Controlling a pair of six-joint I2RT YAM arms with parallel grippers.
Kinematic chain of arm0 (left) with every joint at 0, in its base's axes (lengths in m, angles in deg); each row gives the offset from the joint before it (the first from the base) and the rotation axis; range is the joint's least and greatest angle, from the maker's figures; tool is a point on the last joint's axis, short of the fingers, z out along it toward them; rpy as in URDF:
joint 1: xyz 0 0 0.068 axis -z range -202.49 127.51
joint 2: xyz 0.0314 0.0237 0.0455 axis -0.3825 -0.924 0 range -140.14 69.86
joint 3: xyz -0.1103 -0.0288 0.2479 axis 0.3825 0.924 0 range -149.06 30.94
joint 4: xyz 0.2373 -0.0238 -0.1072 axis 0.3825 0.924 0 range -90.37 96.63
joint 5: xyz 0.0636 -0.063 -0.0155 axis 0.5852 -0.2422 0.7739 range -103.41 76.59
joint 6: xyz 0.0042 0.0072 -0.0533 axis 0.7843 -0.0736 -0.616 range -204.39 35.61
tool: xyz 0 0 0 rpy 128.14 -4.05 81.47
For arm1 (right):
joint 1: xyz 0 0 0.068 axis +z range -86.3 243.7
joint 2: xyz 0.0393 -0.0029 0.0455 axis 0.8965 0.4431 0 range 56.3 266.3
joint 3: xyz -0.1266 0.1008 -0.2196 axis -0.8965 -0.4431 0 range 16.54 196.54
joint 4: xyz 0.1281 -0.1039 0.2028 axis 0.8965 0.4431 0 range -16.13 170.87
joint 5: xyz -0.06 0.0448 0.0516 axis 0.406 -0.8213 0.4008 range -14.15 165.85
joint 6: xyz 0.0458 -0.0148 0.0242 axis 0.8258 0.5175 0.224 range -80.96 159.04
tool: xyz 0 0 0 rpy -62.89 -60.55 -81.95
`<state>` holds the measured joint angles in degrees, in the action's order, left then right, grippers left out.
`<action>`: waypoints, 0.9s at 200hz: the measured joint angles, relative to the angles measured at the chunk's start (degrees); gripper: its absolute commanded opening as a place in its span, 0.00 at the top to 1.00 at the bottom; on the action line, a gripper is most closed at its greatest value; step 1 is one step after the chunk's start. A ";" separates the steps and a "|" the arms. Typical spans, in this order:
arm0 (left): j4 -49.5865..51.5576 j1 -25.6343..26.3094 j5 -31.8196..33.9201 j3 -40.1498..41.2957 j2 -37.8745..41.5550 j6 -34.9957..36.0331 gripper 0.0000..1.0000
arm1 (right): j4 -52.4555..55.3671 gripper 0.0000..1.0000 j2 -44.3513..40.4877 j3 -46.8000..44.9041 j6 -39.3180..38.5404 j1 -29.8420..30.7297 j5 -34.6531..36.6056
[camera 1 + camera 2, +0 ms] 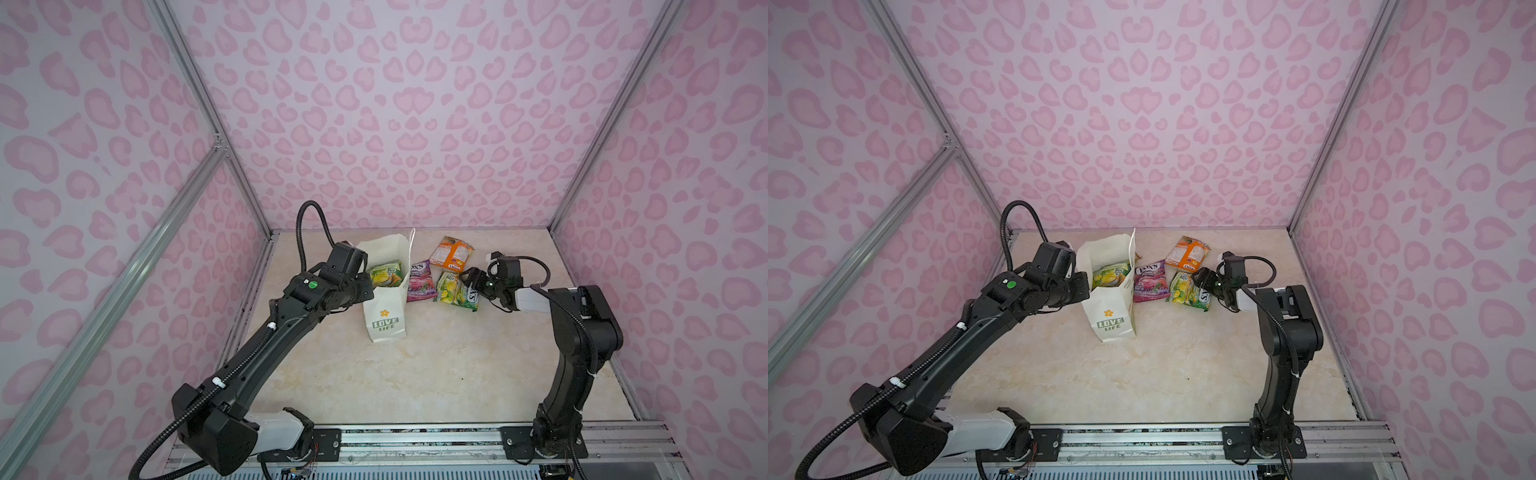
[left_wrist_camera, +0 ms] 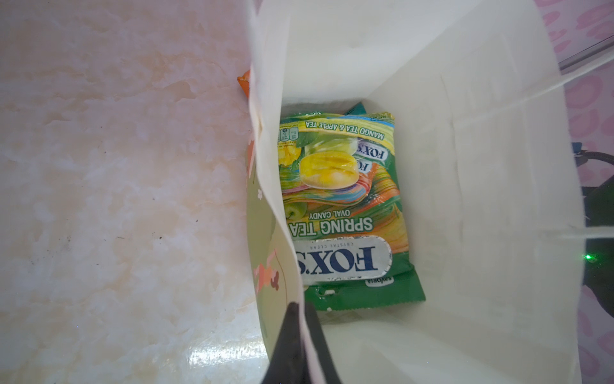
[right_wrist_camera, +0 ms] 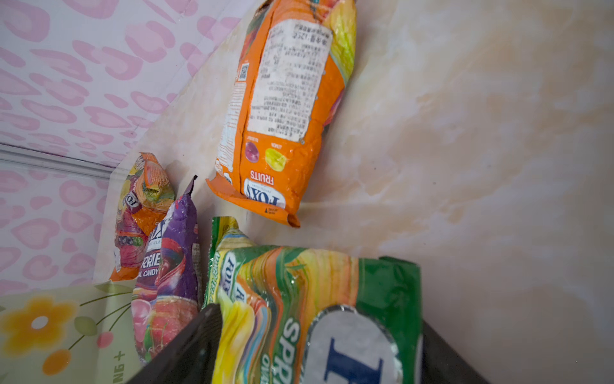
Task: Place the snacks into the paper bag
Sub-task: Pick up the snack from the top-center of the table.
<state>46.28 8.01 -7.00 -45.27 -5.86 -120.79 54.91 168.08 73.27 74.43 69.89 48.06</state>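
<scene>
While the left hand (image 2: pixel 302 307) clamps the rim of the cream "LOVE LIFE" bag (image 1: pixel 384 307) holding a green "FOX'S SPRING TEA" packet (image 2: pixel 345 199), the right hand (image 3: pixel 320 319) straddles a second packet (image 3: pixel 265 276), grip unclear.

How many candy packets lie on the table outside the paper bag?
4. A green packet between the right gripper's jaws, a purple packet beside the paper bag, an orange packet farther back, and an orange-red packet behind the bag. Others may be hidden.

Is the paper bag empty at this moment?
No: the left wrist view looks down into the paper bag and shows a green Spring Tea packet lying inside it.
</scene>
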 measured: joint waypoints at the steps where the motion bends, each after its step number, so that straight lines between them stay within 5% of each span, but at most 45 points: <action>1: 0.02 0.00 0.00 0.00 0.00 0.00 0.97 | -0.02 0.27 0.02 0.00 0.00 0.00 -0.02; 82: 0.02 0.00 0.00 0.00 0.07 0.00 0.97 | 0.72 0.80 -3.69 -4.00 0.85 2.03 -0.15; 180: -0.04 -0.02 0.09 0.83 0.87 0.00 0.97 | 4.59 0.96 -17.44 -8.66 0.42 3.82 1.11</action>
<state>46.24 7.99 -6.91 -44.43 -4.99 -120.79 59.50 150.64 64.61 74.85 73.72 49.17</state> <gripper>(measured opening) 0.060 0.085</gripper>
